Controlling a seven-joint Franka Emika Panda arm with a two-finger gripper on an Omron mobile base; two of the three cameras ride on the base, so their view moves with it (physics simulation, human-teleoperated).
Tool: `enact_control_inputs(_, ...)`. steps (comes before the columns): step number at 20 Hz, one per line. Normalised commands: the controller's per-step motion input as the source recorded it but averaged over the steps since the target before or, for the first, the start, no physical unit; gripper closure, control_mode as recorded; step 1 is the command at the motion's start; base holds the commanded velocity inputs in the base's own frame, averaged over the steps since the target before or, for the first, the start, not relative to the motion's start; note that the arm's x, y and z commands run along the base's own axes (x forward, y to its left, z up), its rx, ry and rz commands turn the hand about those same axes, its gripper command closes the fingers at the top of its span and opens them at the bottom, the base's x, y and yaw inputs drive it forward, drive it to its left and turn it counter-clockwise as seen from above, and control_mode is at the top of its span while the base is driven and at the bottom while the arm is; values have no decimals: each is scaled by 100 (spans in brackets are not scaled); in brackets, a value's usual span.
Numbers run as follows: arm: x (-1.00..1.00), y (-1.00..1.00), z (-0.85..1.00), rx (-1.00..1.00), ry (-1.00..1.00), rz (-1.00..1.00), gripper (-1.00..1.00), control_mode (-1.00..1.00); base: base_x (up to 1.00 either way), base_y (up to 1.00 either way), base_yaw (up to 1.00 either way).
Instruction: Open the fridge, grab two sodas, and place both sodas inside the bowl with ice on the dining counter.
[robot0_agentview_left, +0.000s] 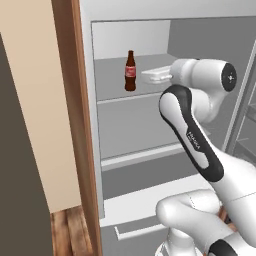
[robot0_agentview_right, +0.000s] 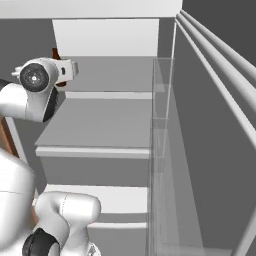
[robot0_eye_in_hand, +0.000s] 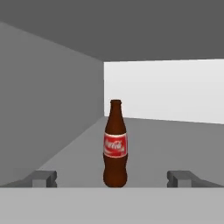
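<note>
Bottle (robot0_eye_in_hand: 115, 144) upright, seemingly untouched between open gripper (robot0_eye_in_hand: 113, 178)

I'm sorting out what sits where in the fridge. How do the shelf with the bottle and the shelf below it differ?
The upper shelf carries a dark-brown bottle standing upright; the lower shelf shows nothing on the part in view. The open pincer reaches in at the upper shelf's level, lined up with the bottle without touching it; the lower shelf lies under the arm's elbow. Both are plain grey and flat.
</note>
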Motion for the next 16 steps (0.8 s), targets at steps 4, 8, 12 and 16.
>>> enact_control_inputs(4, 20, 0, -35, 0, 2, 4, -100, -100, 0, 0, 0)
enact_control_inputs(8, 25, 0, -7, 2, 0, 4, -100, -100, 0, 0, 0)
enact_control_inputs(12, 29, 0, 0, 5, 0, 4, -100, -100, 0, 0, 0)
enact_control_inputs(16, 28, 0, 0, 2, 0, 4, -100, -100, 0, 0, 0)
